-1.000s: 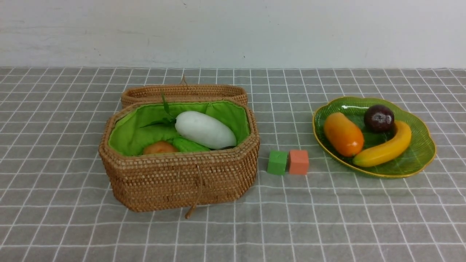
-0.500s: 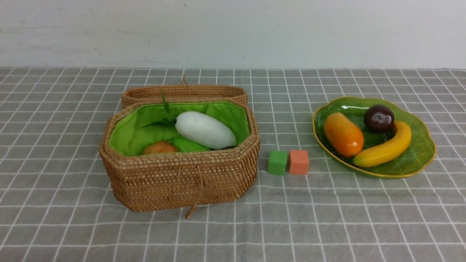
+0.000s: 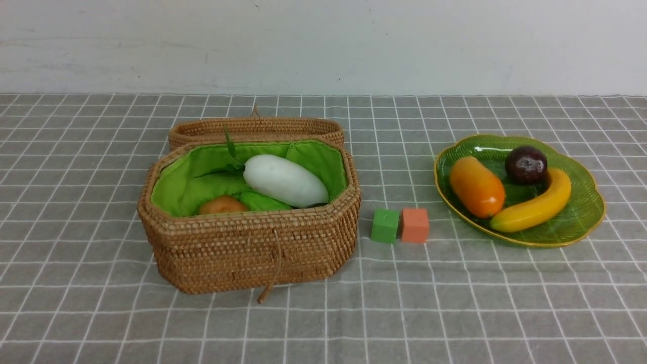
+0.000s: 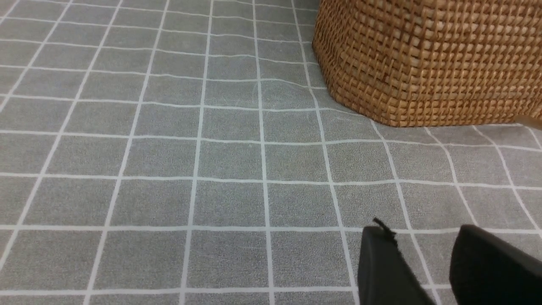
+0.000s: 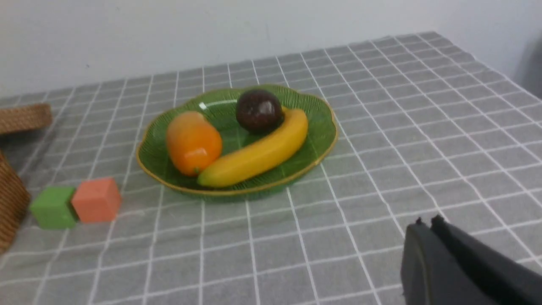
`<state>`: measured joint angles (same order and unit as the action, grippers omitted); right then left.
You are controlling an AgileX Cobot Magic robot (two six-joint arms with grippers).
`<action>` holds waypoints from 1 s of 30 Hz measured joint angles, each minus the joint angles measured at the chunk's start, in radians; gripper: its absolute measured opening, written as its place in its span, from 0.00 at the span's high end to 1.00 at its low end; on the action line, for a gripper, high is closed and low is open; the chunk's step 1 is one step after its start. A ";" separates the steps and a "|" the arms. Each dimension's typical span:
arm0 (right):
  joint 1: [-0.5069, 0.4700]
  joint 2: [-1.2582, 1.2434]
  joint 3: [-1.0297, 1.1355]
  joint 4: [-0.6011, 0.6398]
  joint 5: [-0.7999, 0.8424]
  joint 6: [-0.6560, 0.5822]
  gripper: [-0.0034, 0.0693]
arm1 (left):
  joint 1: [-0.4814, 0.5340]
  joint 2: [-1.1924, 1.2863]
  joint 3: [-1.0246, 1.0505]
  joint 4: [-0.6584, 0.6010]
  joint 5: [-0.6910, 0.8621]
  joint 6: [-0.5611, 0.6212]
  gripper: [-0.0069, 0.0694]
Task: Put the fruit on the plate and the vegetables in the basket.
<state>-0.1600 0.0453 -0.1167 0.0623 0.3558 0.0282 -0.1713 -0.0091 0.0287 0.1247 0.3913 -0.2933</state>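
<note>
On the gray checked tabletop (image 3: 455,303), fruit fills the right plate (image 3: 581,222) and vegetables the left basket (image 3: 242,253), so left fingers (image 4: 381,262) rest apart, right fingers (image 5: 427,254) together.

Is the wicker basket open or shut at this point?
Open. The basket shows its green lining, with the white radish inside, and its lid sits behind it on the tablecloth.

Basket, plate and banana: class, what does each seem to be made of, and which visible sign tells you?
Basket: woven wicker, matte tan, rows of strands visible; bright green fabric lining.
Plate: probably translucent green glass, ribbed and glossy, gold-coloured rim.
Banana: likely moulded plastic or foam, smooth uniform yellow with soft sheen.
</note>
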 joint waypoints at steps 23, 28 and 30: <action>0.001 -0.056 0.133 0.030 0.034 -0.182 0.92 | 0.000 0.000 0.000 0.000 0.000 -0.001 0.60; 0.001 -0.056 0.133 0.031 0.034 -0.182 0.91 | 0.000 0.000 0.000 0.000 0.000 -0.001 0.60; 0.001 -0.056 0.133 0.032 0.034 -0.182 0.90 | 0.000 0.000 0.000 0.000 0.000 -0.001 0.60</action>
<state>-0.1591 -0.0111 0.0161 0.0947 0.3895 -0.1543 -0.1713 -0.0091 0.0288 0.1247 0.3914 -0.2942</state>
